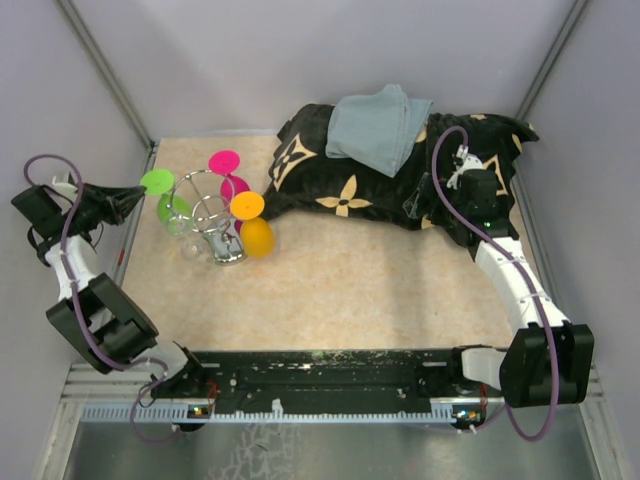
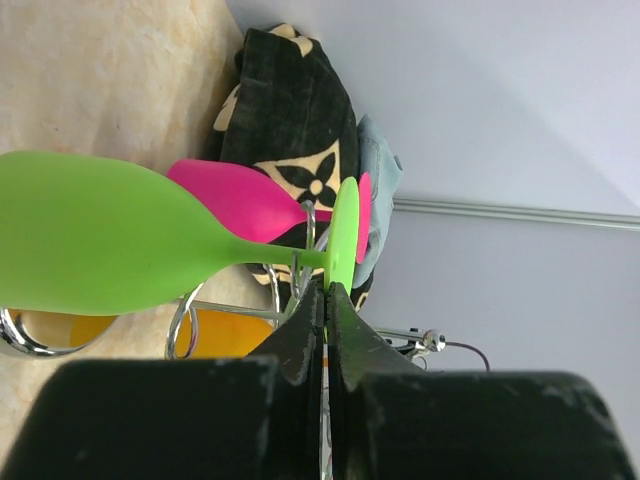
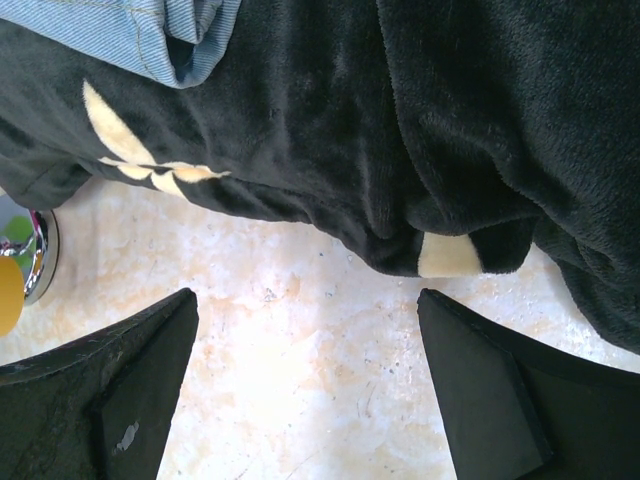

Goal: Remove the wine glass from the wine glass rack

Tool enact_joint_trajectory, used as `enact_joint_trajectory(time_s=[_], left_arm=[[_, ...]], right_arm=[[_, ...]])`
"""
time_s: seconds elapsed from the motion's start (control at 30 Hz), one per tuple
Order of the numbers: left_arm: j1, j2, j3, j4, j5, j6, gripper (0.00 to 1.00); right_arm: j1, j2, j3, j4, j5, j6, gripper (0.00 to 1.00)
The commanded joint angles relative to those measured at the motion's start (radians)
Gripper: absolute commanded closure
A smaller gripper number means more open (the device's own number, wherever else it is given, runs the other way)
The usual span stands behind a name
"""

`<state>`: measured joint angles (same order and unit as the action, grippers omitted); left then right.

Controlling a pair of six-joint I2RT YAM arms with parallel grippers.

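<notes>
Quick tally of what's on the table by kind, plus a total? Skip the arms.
Wine glasses: 4 (lime green wine glass, hot pink wine glass, orange wine glass, clear wine glass)
Chrome wire wine glass rack: 1
Fabrics: 2 (black plush blanket with cream flower pattern, folded grey-blue denim cloth)
Total: 7

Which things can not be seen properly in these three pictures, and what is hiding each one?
- Left wrist view: whether the shut left tool pinches the green wine glass by its foot or only touches it; the tips meet right at the foot's edge.
- Left wrist view: that glass's rim, cut off by the left edge.
- Right wrist view: the wine glass rack, only a sliver of base at the left edge.
- Top view: anything under the black blanket.
</notes>
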<state>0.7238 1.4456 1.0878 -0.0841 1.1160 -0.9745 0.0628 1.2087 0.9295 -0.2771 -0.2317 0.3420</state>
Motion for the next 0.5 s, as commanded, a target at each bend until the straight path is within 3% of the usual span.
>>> enact_joint_trajectory(time_s=[0.0,0.47], left_arm=[[0.007,0.042,0.037,0.063,0.002,-0.027,1.0],[0.007,0.106,0.092,0.134,-0.002,-0.075,1.0]], right_arm=[[-0.004,-0.03,0.015,0.031,-0.004,-0.002,0.09],[-0.004,-0.023,0.022,0.027,0.002,0.001,0.09]])
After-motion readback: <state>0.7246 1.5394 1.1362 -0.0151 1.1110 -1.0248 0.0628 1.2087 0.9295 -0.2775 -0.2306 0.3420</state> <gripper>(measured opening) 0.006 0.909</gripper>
